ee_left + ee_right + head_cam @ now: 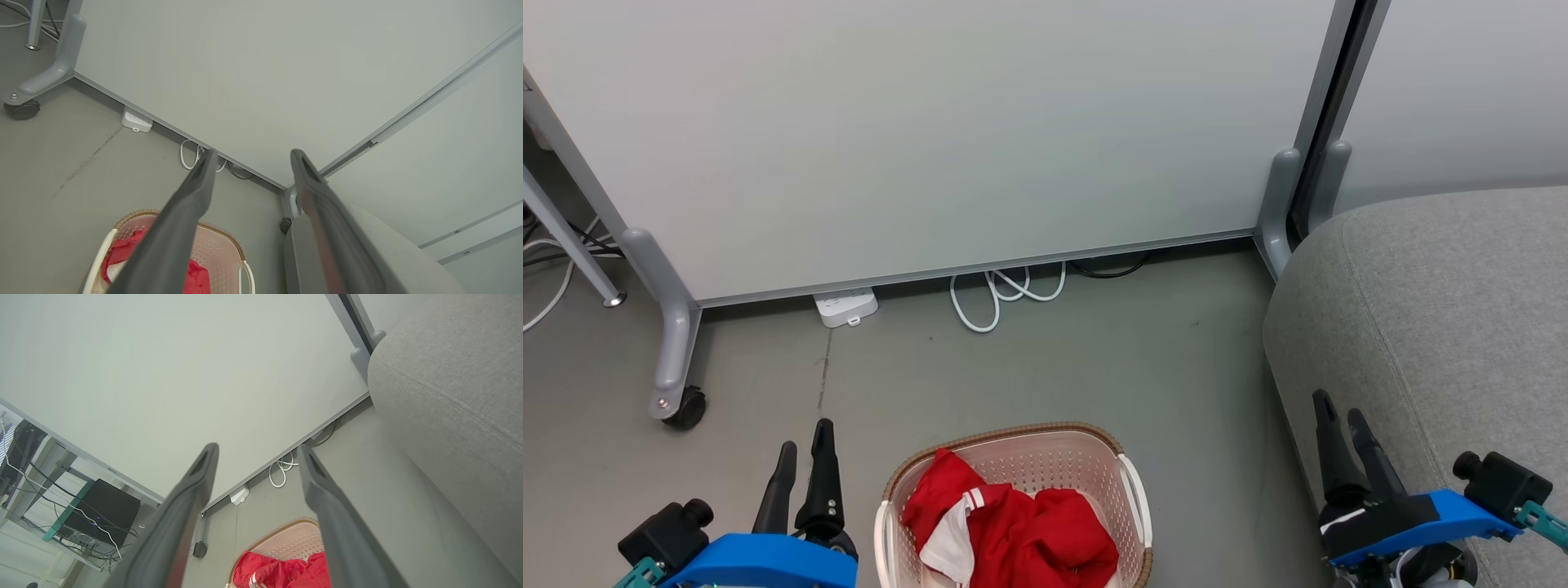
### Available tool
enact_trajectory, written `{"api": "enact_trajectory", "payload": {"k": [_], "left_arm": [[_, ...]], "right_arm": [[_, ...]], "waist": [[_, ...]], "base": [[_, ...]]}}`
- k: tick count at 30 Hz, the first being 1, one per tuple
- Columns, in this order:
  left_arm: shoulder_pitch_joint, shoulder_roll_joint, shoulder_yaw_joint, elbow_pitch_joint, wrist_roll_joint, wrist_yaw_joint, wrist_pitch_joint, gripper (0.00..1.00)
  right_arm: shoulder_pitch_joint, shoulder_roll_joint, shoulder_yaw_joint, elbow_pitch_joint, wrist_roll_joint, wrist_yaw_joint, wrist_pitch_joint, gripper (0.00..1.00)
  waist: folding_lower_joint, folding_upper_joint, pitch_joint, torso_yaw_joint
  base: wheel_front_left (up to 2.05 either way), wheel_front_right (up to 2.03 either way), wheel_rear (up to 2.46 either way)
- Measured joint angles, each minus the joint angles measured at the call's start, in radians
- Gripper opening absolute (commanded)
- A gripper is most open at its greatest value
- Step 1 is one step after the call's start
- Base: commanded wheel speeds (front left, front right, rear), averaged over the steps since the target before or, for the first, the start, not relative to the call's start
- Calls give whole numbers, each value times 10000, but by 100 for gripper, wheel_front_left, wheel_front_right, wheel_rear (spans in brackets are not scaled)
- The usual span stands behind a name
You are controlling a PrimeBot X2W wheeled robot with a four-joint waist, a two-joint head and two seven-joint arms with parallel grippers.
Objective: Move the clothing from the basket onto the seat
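Item: clothing [1013,523], a red heap with white trim, lying in the basket [1021,431] on the floor between my arms. Left tool [805,436]: released, empty, just beside the basket. Right tool [1338,406]: released, empty, near the seat [1445,310] edge. Risks, as I judge them: a shallow pinch slips off the fabric; tangled pieces drag the light basket up; my right arm brushes the seat

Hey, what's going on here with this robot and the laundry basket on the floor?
Nothing is being handled yet. The red clothing lies bunched in the basket, which sits on the floor between the robot's arms. The left gripper and the right gripper are both open and empty, one on each side of the basket. The grey seat stands to the robot's right, and the visible part has no clothing on it.
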Motion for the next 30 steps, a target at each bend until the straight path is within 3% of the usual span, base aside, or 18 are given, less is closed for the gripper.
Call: {"api": "enact_trajectory", "payload": {"k": [30], "left_arm": [[-143,42,-385,-23,2744,230,-782,100]], "right_arm": [[4,-6,88,-98,-3166,2,-347,100]], "waist": [[0,0,-14,25]], "base": [[0,0,0]]}}
